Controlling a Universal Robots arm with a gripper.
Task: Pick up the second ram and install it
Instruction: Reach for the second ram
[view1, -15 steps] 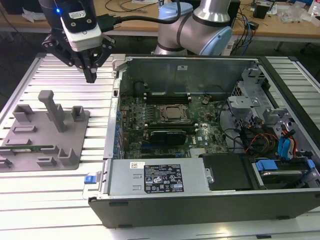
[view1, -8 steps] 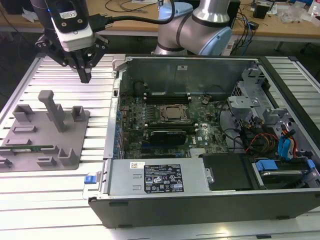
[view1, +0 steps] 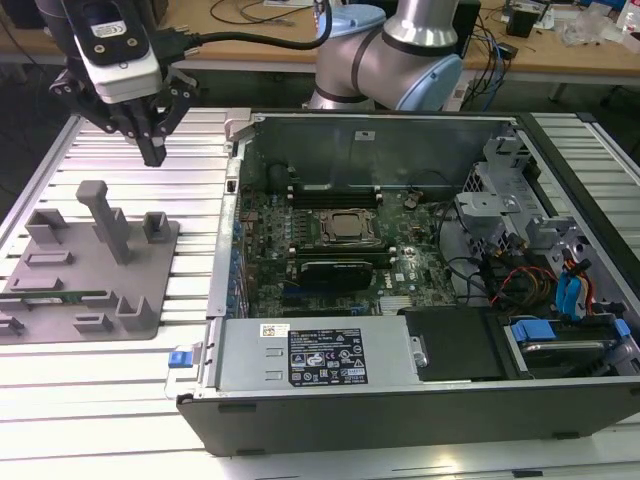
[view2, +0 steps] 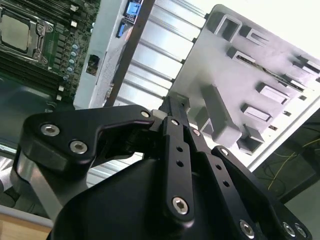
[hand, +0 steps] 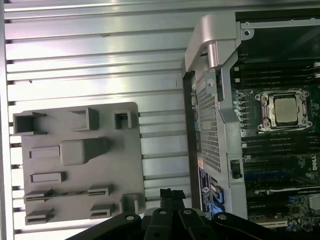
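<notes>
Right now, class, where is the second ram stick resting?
In the exterior view the second ram rests on the grey tray near its front edge, on the exterior view's left, beside the open computer case. The gripper hangs well clear of it.

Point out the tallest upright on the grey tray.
The lone tall post near the tray's middle: it rises well above the short blocks around it.
</notes>
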